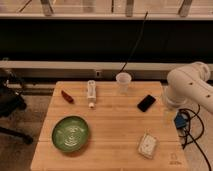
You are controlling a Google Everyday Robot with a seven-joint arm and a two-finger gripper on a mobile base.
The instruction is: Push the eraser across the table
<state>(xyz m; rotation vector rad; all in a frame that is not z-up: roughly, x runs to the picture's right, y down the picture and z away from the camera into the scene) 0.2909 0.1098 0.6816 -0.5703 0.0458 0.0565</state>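
Camera view
Landmark: the cup [123,81], clear, upright at the worktop's [110,125] far edge.
Eraser: my guess is the white block [91,90] just left of the cup, lying lengthwise toward the near edge; not certain.
Tool: not in view, the white arm [192,82] runs out of the picture at the right; whether it is spread or pressed together I cannot tell.
Others: black phone [146,103] right of the cup and nearer, red pepper [67,96] far left of it, green bowl [71,133] near-left, packet [148,145] near-right.
Doing it well: come low past the phone and cup, meet the eraser's long side squarely, push steadily; off-centre contact would likely spin it.
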